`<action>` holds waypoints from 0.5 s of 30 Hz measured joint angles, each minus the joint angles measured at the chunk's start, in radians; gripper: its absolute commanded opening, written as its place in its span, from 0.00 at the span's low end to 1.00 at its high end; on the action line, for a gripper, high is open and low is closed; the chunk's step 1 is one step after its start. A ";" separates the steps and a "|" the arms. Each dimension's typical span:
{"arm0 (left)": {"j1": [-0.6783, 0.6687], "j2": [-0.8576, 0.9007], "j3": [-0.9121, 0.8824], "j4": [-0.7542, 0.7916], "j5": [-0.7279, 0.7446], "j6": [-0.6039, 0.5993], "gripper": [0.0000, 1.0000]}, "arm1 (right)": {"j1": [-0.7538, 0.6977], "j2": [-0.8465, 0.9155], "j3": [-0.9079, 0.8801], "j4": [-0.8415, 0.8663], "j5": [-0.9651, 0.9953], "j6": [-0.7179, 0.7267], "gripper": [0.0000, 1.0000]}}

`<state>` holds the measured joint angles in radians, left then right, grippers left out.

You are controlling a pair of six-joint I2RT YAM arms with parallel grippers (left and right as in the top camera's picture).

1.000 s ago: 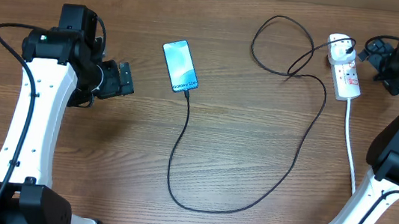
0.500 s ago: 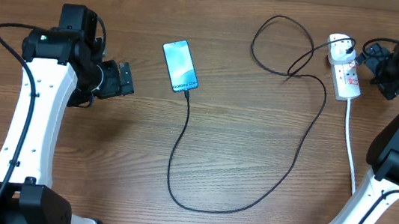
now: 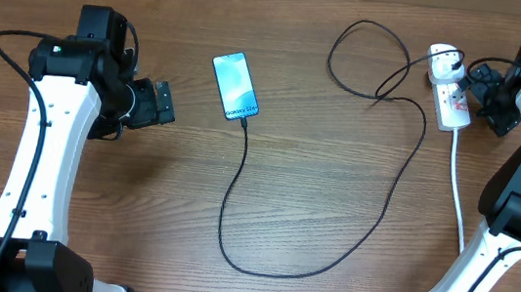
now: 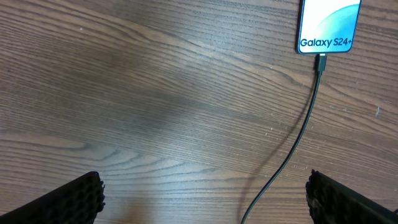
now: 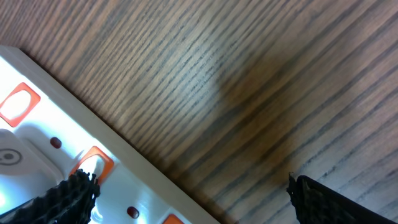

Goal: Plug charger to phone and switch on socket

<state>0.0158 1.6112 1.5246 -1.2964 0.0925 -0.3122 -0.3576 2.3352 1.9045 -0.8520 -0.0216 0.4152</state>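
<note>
The phone [image 3: 235, 86] lies face up on the table, its teal screen [image 4: 328, 22] reading "Galaxy S24+". The charger cable [image 3: 235, 192] has its black plug tip [image 4: 321, 61] seated in the phone's lower edge. From there it loops across the table to the white adapter [image 3: 443, 58] on the socket [image 3: 453, 101]. My left gripper [image 3: 162, 105] is open, hovering left of the phone with nothing between its fingers. My right gripper [image 3: 478, 92] is open at the socket's right side. In the right wrist view one finger [image 5: 62, 202] sits over the white strip [image 5: 56, 155] beside an orange-red switch [image 5: 93, 163].
The socket's thick white cord [image 3: 457, 188] runs down the right side toward the right arm's base. The cable's loops cover the table's middle and back right [image 3: 359, 54]. Bare wood [image 5: 249, 93] lies under the right gripper's other finger [image 5: 339, 202].
My right gripper has moved left, closer to the socket's side. The left arm, phone and cable have not moved.
</note>
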 measured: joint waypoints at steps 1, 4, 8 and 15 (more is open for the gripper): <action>0.000 0.000 0.000 0.000 0.000 0.000 1.00 | 0.000 0.000 0.000 0.004 0.000 0.000 1.00; 0.000 0.000 0.000 0.000 0.000 0.000 0.99 | 0.000 0.000 0.000 0.008 0.000 0.000 1.00; 0.000 0.000 0.000 0.000 0.000 0.000 1.00 | 0.000 0.000 0.000 0.018 0.000 0.000 1.00; 0.000 0.000 0.000 0.000 0.000 0.000 1.00 | 0.000 0.000 0.000 0.024 -0.018 0.008 1.00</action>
<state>0.0158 1.6112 1.5246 -1.2961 0.0925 -0.3126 -0.3576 2.3352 1.9045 -0.8276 -0.0391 0.4229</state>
